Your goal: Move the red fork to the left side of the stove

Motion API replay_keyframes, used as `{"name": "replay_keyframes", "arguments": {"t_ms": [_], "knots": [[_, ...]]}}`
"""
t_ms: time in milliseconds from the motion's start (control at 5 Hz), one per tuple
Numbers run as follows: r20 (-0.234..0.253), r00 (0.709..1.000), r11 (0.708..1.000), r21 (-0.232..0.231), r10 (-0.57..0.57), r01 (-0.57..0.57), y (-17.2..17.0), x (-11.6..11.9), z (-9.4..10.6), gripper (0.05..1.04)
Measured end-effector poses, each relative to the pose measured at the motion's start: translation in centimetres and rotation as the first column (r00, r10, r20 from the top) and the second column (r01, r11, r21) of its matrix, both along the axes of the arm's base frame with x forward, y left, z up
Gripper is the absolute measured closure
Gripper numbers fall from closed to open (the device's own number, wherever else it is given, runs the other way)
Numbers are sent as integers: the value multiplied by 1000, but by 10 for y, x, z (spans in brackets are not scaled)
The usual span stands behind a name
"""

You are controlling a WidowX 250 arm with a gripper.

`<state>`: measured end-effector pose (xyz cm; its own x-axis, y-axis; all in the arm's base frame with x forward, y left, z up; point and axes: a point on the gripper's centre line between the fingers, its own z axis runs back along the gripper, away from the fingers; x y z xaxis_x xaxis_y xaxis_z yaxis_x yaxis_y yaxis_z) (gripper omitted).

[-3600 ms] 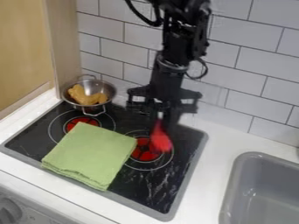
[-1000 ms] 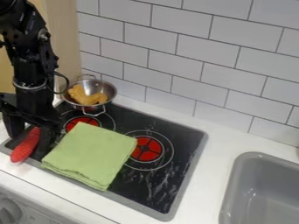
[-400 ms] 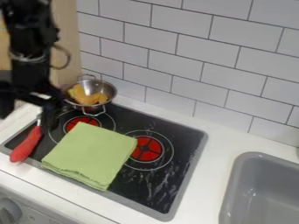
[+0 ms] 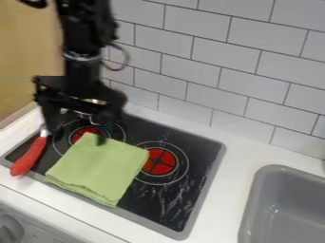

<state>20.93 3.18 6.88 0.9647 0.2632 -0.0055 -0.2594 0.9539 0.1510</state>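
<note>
My gripper [image 4: 77, 124] hangs above the back left of the stove [image 4: 166, 209], in front of the metal bowl, with its fingers spread and nothing between them. Below and to the left of it, the red fork [image 4: 28, 156] lies along the stove's left side. Its red handle points toward the front and crosses the stove's front-left rim, while its metal end points to the back. The gripper and the fork are apart.
A folded green cloth [image 4: 98, 168] covers the stove's front middle, just right of the fork. Mostly hidden behind the gripper is the metal bowl [image 4: 96, 102]. A grey sink [image 4: 285, 204] is at the right, and a tiled wall [image 4: 196, 76] stands behind.
The fork, earlier held over the right burner, was carried to the stove's left side and let go. The gripper opened, rose and moved right, and now hides the bowl.
</note>
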Motion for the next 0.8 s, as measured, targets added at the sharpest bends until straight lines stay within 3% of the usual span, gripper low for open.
{"name": "replay_keyframes", "arguments": {"t_ms": [200, 400, 600, 800], "knots": [[-1, 999, 999, -20, -42, 42, -39, -4, -3, 83], [-8, 991, 992, -3, -130, 130, -58, -10, 4, 83], [-21, 995, 995, 1, -101, 101, -63, -10, 27, 83], [-15, 987, 987, -42, -159, 158, -90, -11, 56, 83]]}}
